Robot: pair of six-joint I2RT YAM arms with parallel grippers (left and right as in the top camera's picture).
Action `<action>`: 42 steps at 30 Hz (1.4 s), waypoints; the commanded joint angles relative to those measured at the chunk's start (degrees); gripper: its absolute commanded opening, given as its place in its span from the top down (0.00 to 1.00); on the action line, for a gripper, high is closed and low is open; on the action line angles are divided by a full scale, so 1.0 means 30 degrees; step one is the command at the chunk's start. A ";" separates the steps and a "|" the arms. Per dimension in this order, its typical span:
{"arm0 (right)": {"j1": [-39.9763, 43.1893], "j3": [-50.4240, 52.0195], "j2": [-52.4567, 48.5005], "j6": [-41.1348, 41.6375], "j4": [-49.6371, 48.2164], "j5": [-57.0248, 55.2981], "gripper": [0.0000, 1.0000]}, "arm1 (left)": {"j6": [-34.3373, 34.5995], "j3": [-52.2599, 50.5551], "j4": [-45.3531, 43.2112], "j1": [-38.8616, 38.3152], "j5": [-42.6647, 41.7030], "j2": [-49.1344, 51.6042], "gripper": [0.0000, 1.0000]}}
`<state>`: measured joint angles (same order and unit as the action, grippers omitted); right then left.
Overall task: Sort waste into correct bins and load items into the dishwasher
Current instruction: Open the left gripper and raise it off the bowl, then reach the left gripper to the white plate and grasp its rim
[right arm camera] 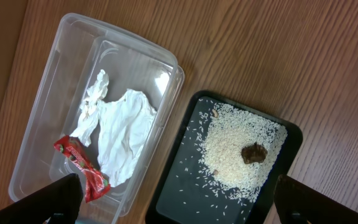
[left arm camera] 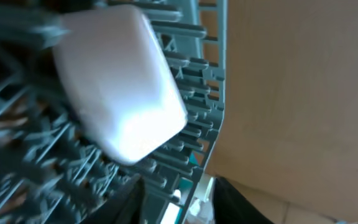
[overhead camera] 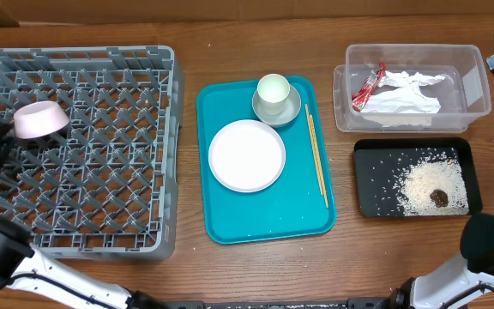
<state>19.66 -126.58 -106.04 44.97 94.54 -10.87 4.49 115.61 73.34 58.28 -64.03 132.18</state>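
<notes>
A pale pink bowl (overhead camera: 41, 120) lies in the grey dishwasher rack (overhead camera: 101, 197) near its left wall. In the left wrist view the bowl (left arm camera: 123, 93) is blurred, just beyond my left gripper (left arm camera: 179, 208). Its fingers stand apart but are closing. A white plate (overhead camera: 247, 155) and a cup (overhead camera: 273, 91) on a small dish (overhead camera: 288, 112) sit on the teal tray (overhead camera: 264, 215). The clear tub (overhead camera: 474, 86) holds a red wrapper (right arm camera: 82, 167) and a napkin (right arm camera: 120, 134). The black tray (right arm camera: 185, 199) holds rice (right arm camera: 235, 149) and a brown lump (right arm camera: 252, 152). My right gripper (right arm camera: 179, 205) hangs open above both bins.
Wooden chopsticks (overhead camera: 316, 154) lie along the teal tray's right side. The rack fills the left of the wooden table (overhead camera: 187, 51), the teal tray the middle and the two bins the right. Dark arm bases sit along the front edge.
</notes>
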 commanded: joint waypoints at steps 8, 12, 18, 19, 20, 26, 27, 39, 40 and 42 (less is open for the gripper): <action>-0.0015 -0.0393 0.0138 -0.0007 -0.0073 -0.0153 0.00 | -0.1064 0.0291 -0.0554 -0.1902 0.1078 -0.2557 0.96; -0.0015 -0.0401 0.0138 -0.0007 -0.0073 -0.0153 0.00 | 0.0750 0.0291 -0.2849 -0.4116 0.6346 -0.3869 0.96; -0.0015 -0.0393 0.0138 -0.0007 -0.0073 -0.0153 0.00 | 0.3053 0.0284 -0.4029 -0.7715 1.7719 -0.3876 0.96; -0.0015 -0.0393 0.0138 -0.0007 -0.0073 -0.0153 0.00 | 0.3293 0.0284 -0.4065 -0.8211 1.8782 -0.3606 0.96; -0.0015 -0.0393 0.0138 -0.0007 -0.0073 -0.0153 0.00 | 0.3504 0.0284 -0.4138 -0.8597 1.9431 -0.3308 0.96; -0.0015 -0.0401 0.0138 -0.0007 -0.0073 -0.0146 0.00 | 0.4269 0.0291 -0.4189 -0.9238 2.0138 -0.2353 0.96; -0.0015 -0.0393 0.0138 -0.0007 -0.0073 -0.0153 0.00 | 0.4444 0.0291 -0.4211 -0.9165 2.0145 -0.2477 0.96; -0.0015 -0.0393 0.0138 -0.0007 -0.0073 -0.0153 0.00 | 0.5457 0.0393 -0.3002 -0.7861 2.1551 -0.3541 0.96; -0.0015 -0.0393 0.0138 -0.0007 -0.0073 -0.0153 0.00 | 0.5464 0.0393 -0.2739 -0.7810 2.1544 -0.3541 0.96; -0.0015 -0.0393 0.0138 -0.0015 -0.0073 -0.0153 0.00 | 0.5974 0.0401 -0.2142 -0.7730 2.1376 -0.3592 0.96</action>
<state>19.68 -126.58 -106.04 45.01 94.52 -10.87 19.75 116.09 65.23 34.39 -0.78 123.96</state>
